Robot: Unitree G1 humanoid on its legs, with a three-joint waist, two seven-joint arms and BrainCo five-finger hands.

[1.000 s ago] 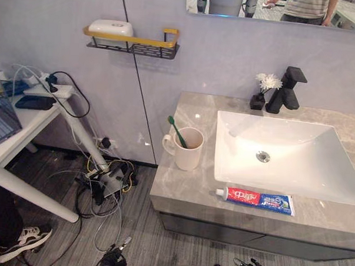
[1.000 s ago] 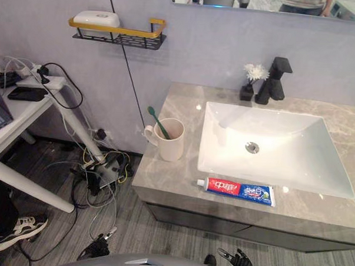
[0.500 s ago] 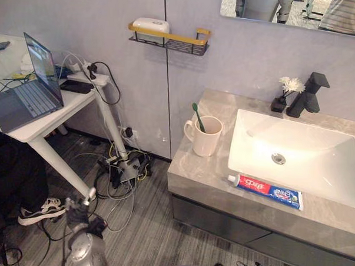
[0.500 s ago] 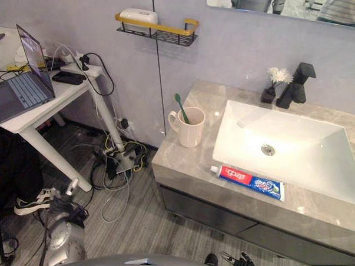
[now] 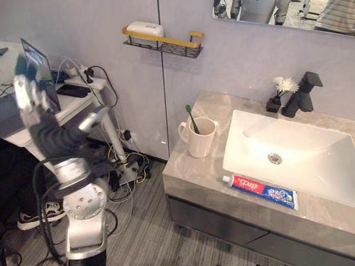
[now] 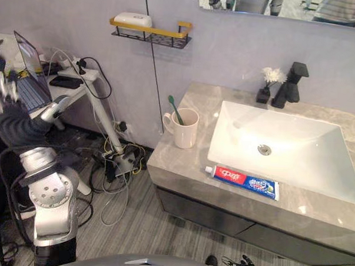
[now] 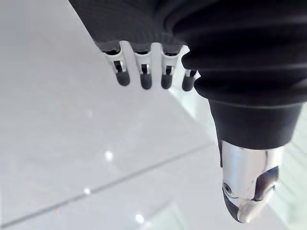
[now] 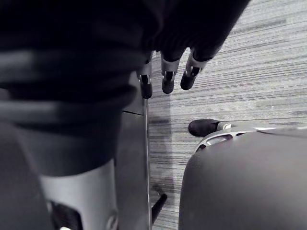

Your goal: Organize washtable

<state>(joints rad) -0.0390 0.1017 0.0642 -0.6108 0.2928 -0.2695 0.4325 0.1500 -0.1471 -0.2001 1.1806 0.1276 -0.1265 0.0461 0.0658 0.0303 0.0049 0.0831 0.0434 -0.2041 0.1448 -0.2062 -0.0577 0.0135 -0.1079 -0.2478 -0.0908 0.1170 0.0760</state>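
A cream mug (image 5: 196, 138) with a green toothbrush (image 5: 190, 117) in it stands on the marble counter (image 5: 184, 174), left of the white sink (image 5: 294, 156). A red and blue toothpaste tube (image 5: 260, 191) lies along the counter's front edge. My left hand (image 5: 45, 127) is raised at the far left, well away from the counter; its fingers (image 7: 144, 76) are straight and hold nothing. My right hand (image 8: 165, 72) hangs low over the floor, fingers relaxed and empty.
A black faucet (image 5: 303, 94) and a small vase of white flowers (image 5: 279, 93) stand behind the sink. A wall shelf (image 5: 164, 43) carries a white soap box (image 5: 145, 29). A white table (image 5: 78, 102) with a laptop stands left, with cables (image 5: 126, 169) on the floor.
My left arm has risen from low down to chest height at the left, hand spread. The camera has shifted a little; the things on the counter stay put.
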